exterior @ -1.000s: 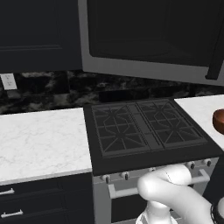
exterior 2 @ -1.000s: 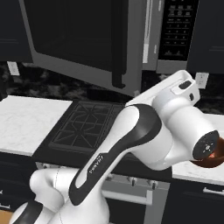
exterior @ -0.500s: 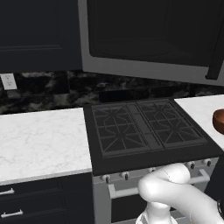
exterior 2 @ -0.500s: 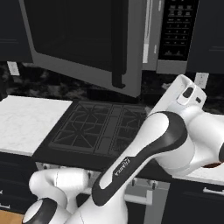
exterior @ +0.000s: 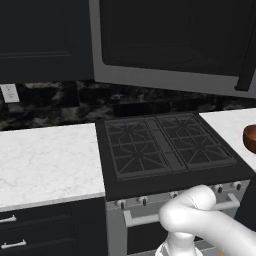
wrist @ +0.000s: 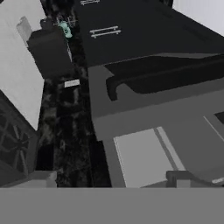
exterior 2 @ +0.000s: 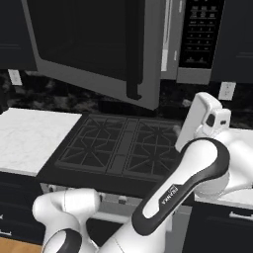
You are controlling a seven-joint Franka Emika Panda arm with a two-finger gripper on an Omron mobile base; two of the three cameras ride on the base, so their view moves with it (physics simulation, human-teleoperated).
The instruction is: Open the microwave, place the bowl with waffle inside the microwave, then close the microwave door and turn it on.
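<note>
The microwave (exterior 2: 197, 39) hangs above the stove. The microwave door (exterior: 170, 45) is swung wide open over the burners, its dark bar handle (exterior 2: 133, 49) at the free edge. In the hand view, which is rolled, the door and handle (wrist: 166, 76) lie ahead with a pale grey panel (wrist: 140, 157) below them. The reddish-brown bowl (exterior: 250, 137) sits on the right counter, cut off by the frame edge. The waffle is out of view. My white hand (exterior 2: 206, 114) is raised right of the stove, with its fingers hidden. The gripper holds nothing.
A black stove (exterior: 165, 145) with burner grates lies under the open door. White marble counters (exterior: 45, 160) flank it. Dark cabinets line the wall and the floor level. The arm's bulky elbow (exterior 2: 197, 163) hangs over the stove's front right corner.
The arm has swung down and to the right in the right base view, and now covers the bowl that showed there a second ago. The door and stove have not moved.
</note>
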